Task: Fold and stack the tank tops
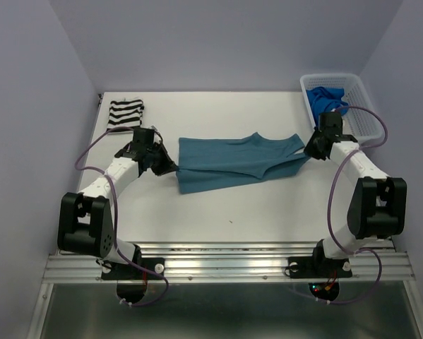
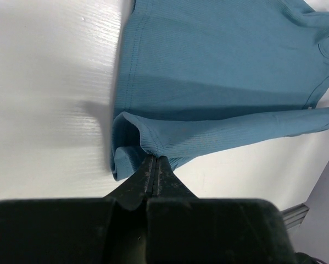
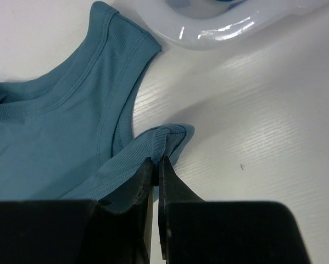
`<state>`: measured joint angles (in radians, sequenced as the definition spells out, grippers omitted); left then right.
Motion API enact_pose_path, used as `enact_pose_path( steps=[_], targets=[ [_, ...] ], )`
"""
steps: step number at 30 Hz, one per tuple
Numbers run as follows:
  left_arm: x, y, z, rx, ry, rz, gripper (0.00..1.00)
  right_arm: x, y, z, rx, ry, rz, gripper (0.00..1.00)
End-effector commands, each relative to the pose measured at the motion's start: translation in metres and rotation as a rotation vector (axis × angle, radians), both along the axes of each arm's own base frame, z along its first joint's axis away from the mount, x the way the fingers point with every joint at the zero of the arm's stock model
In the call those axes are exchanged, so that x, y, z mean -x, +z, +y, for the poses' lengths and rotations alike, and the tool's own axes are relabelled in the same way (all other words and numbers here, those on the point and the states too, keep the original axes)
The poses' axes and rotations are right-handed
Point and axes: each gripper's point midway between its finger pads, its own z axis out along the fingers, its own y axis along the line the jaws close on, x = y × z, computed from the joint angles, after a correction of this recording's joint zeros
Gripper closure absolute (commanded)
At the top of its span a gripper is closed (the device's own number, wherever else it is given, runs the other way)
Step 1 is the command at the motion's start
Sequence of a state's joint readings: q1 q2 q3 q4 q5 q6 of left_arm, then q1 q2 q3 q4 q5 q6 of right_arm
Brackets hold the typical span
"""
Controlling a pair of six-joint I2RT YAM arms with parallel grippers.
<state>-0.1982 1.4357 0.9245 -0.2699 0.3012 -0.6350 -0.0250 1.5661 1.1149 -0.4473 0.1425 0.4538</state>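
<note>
The teal tank top (image 1: 232,161) lies spread across the table's middle, hem to the left and straps to the right. My left gripper (image 1: 170,168) is shut on its hem corner (image 2: 153,147), which is bunched at the fingertips (image 2: 155,160). My right gripper (image 1: 308,152) is shut on a shoulder strap (image 3: 167,140), pinched and folded just above the fingertips (image 3: 157,163). The striped tank top (image 1: 126,114) lies folded at the back left. The royal blue tank top (image 1: 327,98) sits crumpled in the basket.
A white lattice basket (image 1: 358,106) stands at the back right corner, close behind my right wrist; its rim (image 3: 219,27) shows in the right wrist view. Purple walls enclose the table on three sides. A metal rail runs along the near edge (image 1: 225,261).
</note>
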Motion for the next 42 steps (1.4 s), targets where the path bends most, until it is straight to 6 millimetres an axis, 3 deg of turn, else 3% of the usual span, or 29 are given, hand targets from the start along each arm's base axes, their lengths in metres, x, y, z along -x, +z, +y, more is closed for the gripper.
enact_pose_path(
  steps=[1,7,13,33,37,42],
  targets=[
    [-0.014,0.007,0.007,-0.016,0.003,-0.05,1.0,-0.032,0.027,-0.005,0.044,0.035,-0.131,0.99],
    [-0.014,-0.004,0.011,-0.027,0.012,-0.023,1.0,-0.045,0.035,-0.009,0.079,0.05,-0.174,0.99],
    [-0.021,0.001,0.021,-0.055,0.029,-0.037,1.0,-0.056,0.047,-0.006,0.077,0.079,-0.218,0.99],
    [-0.023,-0.003,0.026,-0.061,0.059,-0.045,1.0,-0.065,0.06,-0.004,0.08,0.098,-0.265,0.99],
    [-0.022,-0.002,0.026,-0.061,0.061,-0.046,1.0,-0.063,0.065,-0.006,0.091,0.09,-0.277,0.99],
    [-0.01,0.002,0.021,-0.023,0.052,-0.046,1.0,-0.043,0.059,-0.018,0.124,0.018,-0.239,0.99]
  ],
)
